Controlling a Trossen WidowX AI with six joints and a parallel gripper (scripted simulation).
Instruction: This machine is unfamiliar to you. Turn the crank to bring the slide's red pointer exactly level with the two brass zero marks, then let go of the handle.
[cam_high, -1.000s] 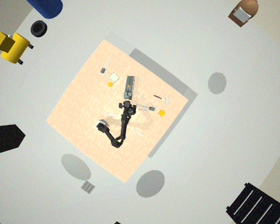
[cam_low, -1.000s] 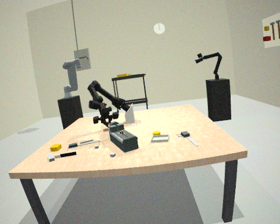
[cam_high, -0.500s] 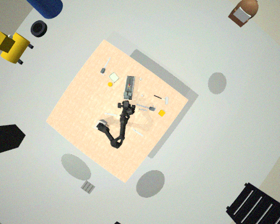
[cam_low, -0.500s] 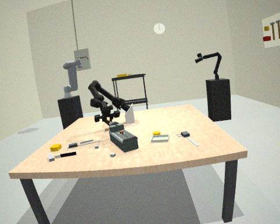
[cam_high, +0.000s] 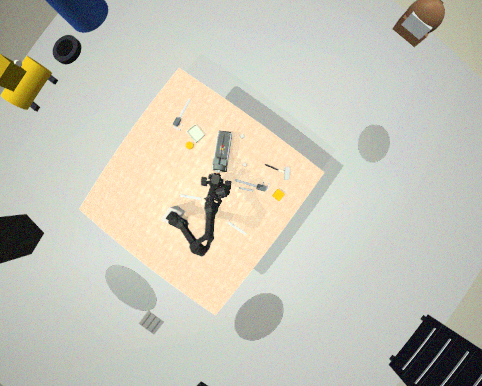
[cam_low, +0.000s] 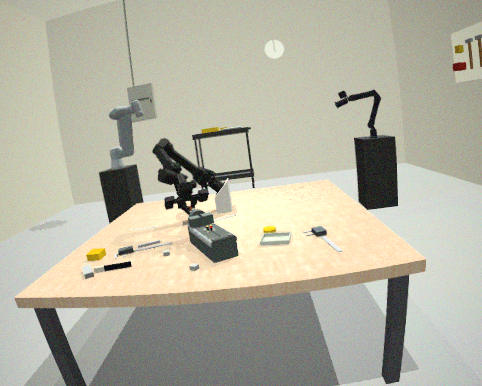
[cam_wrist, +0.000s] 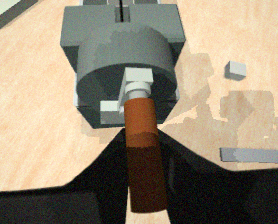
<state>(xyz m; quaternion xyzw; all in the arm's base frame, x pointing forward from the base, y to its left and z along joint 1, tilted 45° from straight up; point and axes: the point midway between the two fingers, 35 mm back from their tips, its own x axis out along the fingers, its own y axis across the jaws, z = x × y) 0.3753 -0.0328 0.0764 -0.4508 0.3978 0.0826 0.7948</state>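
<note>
Your pincer (cam_high: 215, 178) (cam_low: 187, 204) (cam_wrist: 138, 133) is clamped on the brown handle (cam_wrist: 141, 117), lower centre of the wrist view; overturning could carry the red pointer (cam_high: 222, 147) (cam_low: 210, 227) past level

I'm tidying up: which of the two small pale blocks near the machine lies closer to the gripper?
The one nearer the crank end; the other sits farther along.

Matt, smooth reddish-brown handle (cam_wrist: 141, 122).

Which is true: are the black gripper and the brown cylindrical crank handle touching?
Touching: the wrist view shows the gripper's black fingers pressed against the brown handle.
</note>
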